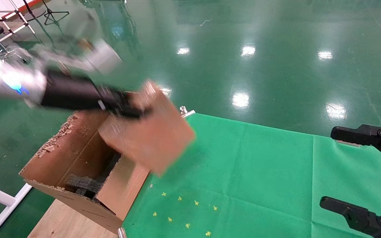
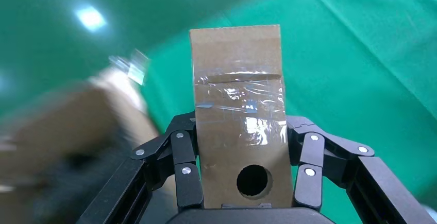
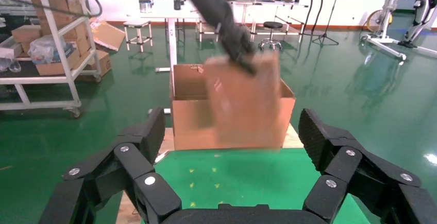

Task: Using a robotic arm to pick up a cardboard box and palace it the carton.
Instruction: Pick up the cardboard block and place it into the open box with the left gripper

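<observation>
The pick-up is done. The left gripper (image 2: 242, 183) has its jaws closed on the cardboard box (image 1: 149, 130), fingers (image 2: 185, 175) pressed to two opposite sides of it, and the box hangs in the air, tilted, over the carton's (image 1: 78, 165) near wall and open top. The carton stands at the edge of the desk (image 1: 260, 185), top open, with black foam (image 1: 83, 185) inside. What is left, as I judge it: bring the box fully over the opening, lower it in and let go. The right gripper (image 3: 234, 147) waits over the desk, well away from the carton, jaws wide open and empty.
</observation>
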